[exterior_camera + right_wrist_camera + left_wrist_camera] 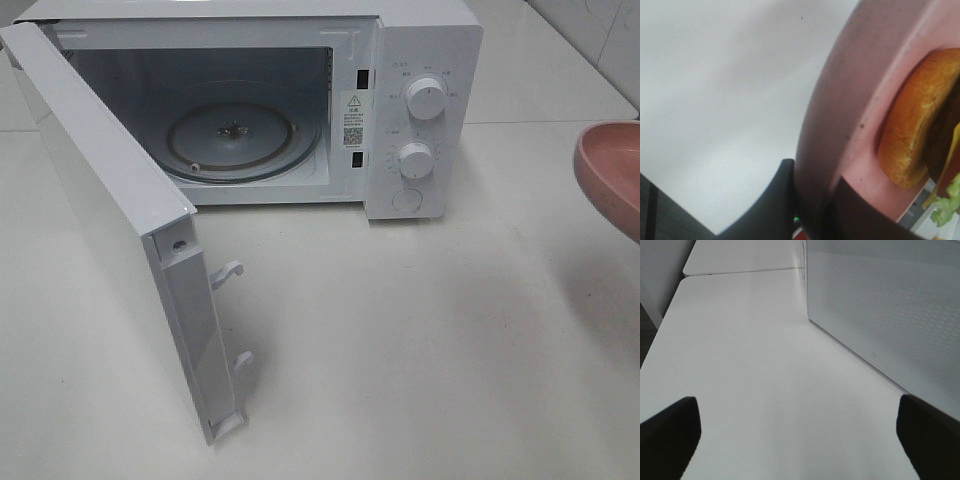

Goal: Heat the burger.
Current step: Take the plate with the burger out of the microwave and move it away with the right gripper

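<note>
Right gripper [812,207], its dark fingers pinched on the rim of the pink plate [850,125], carries the burger [922,130] clear of the bench [420,340]; in the wrist view the golden bun lies against the plate's inner face, with yellow cheese, a dark patty and green lettuce showing at its edge. In the exterior high view only an arc of the plate enters at the right edge, level with the microwave [425,60] but well apart from it, and the burger itself is out of sight there. The microwave door [110,220] stands swung wide to the left, and the glass turntable [245,140] lies bare inside the cavity. Left gripper [800,440] is released, jaws spread wide, hovering over bare bench beside the door's perforated outer panel and holding nothing. The step in hand appears to be carrying the loaded plate into the cavity. To do it well, the plate should be kept level, since the grip is at one edge only and the burger sits loose and could slide or topple; the approach should come from the right front, straight at the opening, clear of the control panel with its two knobs [427,98] and of the cavity's lower lip. The plate should be lowered centred on the turntable before the fingers release, then the arm withdrawn without dragging the rim. The door latch hooks [228,272] mark the swing that the left arm would need kept free.
</note>
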{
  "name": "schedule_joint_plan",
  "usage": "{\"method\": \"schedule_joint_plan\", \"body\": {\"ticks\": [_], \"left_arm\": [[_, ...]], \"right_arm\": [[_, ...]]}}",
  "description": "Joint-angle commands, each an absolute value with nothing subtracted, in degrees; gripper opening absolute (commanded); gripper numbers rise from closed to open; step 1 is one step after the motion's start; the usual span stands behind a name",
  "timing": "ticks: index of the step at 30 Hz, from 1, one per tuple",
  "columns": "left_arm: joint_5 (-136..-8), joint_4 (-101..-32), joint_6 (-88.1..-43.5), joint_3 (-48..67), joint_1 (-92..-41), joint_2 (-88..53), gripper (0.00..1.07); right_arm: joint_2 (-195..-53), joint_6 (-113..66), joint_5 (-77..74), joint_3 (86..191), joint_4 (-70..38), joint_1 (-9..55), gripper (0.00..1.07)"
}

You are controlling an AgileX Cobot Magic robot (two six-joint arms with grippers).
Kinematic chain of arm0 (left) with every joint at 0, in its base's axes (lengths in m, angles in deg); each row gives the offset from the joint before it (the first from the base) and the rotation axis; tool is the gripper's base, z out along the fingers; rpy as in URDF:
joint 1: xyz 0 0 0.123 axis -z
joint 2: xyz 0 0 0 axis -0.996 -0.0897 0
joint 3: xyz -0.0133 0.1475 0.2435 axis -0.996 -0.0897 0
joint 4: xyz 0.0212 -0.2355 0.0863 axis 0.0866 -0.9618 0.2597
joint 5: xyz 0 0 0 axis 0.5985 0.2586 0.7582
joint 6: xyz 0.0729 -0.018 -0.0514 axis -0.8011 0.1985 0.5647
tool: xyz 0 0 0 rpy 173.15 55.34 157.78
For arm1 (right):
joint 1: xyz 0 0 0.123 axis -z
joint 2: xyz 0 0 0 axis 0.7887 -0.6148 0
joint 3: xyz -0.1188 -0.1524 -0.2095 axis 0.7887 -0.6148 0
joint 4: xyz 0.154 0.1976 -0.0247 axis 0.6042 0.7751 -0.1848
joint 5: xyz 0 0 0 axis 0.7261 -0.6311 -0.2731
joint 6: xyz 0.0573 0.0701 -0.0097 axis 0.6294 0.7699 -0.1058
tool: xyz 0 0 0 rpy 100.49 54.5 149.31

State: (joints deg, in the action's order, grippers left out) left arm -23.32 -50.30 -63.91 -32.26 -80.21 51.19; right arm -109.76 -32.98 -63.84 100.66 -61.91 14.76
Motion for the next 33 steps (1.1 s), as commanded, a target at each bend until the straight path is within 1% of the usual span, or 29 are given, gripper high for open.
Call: {"method": "schedule_joint_plan", "body": {"ticks": [1, 6, 12, 17, 24, 33], "left_arm": [[-23.89, -50.47, -63.91, -32.43, -80.27, 52.51, 1.0], [-23.89, -50.47, -63.91, -32.43, -80.27, 52.51, 1.0], [-23.89, -50.47, -63.91, -32.43, -80.27, 52.51, 1.0], [-23.89, -50.47, -63.91, -32.43, -80.27, 52.51, 1.0], [-23.89, -50.47, -63.91, -32.43, -80.27, 52.51, 1.0], [-23.89, -50.47, -63.91, -32.43, -80.27, 52.51, 1.0]], "right_arm": [[-110.17, -30.63, -65.04, 100.95, -66.55, 15.11, 0.0], [-113.66, -21.98, -68.65, 100.95, -67.13, 15.11, 0.01], [-116.47, -18.59, -71.34, 101.18, -67.13, 15.11, 0.01], [-121.8, -9.48, -73.86, 102.95, -67.24, 15.11, 0.02], [-127.24, -3.58, -75.93, 102.95, -67.07, 15.11, 0.02], [-137.55, 15.5, -75.76, 106.27, -66.55, 15.11, 0.02]]}}
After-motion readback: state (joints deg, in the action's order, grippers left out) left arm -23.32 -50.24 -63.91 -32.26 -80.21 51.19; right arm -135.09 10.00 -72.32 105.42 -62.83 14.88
